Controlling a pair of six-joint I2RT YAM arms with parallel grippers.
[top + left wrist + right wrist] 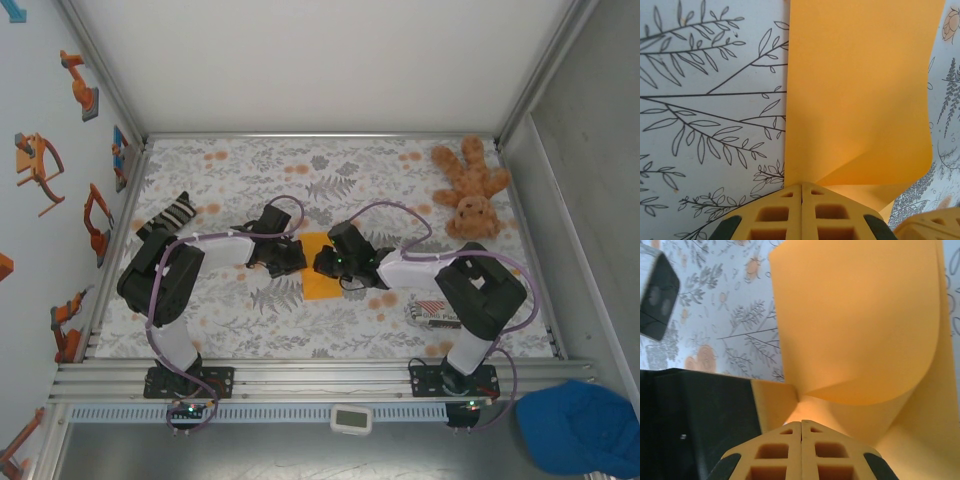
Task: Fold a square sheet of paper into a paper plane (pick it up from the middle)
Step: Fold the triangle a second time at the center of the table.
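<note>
The square sheet of paper [320, 278] is bright orange and sits mid-table between both grippers. My left gripper [298, 257] comes in from the left and my right gripper [323, 263] from the right, tips almost touching over the sheet's upper half. In the left wrist view the left gripper [801, 186] is shut, and the sheet [860, 90] rises from its tips with a diagonal bend. In the right wrist view the right gripper [801, 422] is shut at the sheet's [855, 315] edge. There the paper curls up in a loop, beside a left finger [772, 400].
A brown plush teddy [470, 190] lies at the back right. A red-and-white striped packet [435, 318] sits by the right arm's base, and a black-and-white striped object [170, 215] lies at the left. The floral table cover [250, 170] is walled on three sides.
</note>
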